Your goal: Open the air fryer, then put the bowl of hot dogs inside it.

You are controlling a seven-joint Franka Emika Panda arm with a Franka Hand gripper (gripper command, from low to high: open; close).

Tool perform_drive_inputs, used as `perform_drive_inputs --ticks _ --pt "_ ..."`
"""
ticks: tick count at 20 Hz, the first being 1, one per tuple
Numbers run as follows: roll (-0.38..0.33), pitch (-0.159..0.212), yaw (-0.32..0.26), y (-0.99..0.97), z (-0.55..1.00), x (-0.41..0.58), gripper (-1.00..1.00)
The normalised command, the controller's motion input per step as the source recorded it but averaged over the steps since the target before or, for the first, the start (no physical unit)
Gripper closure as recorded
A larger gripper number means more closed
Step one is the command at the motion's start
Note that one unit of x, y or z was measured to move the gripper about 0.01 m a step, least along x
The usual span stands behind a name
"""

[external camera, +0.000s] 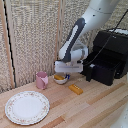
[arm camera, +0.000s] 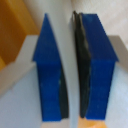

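Pincer (external camera: 67, 74) hangs low over the bowl (external camera: 60, 79), and its fingers (arm camera: 50, 75) come down at the bowl's rim. In the wrist view the two blue fingers stand close together with a thin pale edge between them, most likely the rim of the bowl, so I judge the pincer is clenched on the bowl. A grip on the rim makes sense, because the bowl is too wide to be taken around its body.

Going from the exterior view's left: a large plate (external camera: 27, 106) with a flower rim lies near the front of the tabletop (external camera: 90, 110). Behind it stands a pink mug (external camera: 42, 80), just beside the bowl. The bowl sits in the middle of the tabletop, and something yellow-orange shows inside it, which I take for the hot dogs (external camera: 59, 77). Near the bowl, toward the right, an orange block (external camera: 76, 89) lies flat on the wood.

At the right stands the fryer (external camera: 107, 56), black and boxy. Its drawer (external camera: 102, 72) seems already pulled out toward the bowl, so the opening step looks done. The handle I cannot make out clearly against the black. The bowl is not yet in the drawer; it must be lifted and carried to the right.

No brand, label or writing can be read on anything.
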Motion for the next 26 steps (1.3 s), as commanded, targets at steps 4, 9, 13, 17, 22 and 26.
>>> perform_drive_inputs --ticks 4,9,13,17,22,26 --pt "0.055 0.061 -0.178 -0.17 0.93 0.014 1.00" --pt "0.027 0.039 -0.204 -0.23 0.94 0.159 1.00" --pt "0.000 0.028 -0.214 -0.35 0.89 0.231 1.00" --pt "-0.004 0.011 -0.243 -0.39 0.73 0.245 1.00" --pt "0.000 0.000 -0.225 -0.52 0.56 0.155 1.00" --pt "0.001 -0.002 -0.150 -0.77 0.38 0.010 1.00"
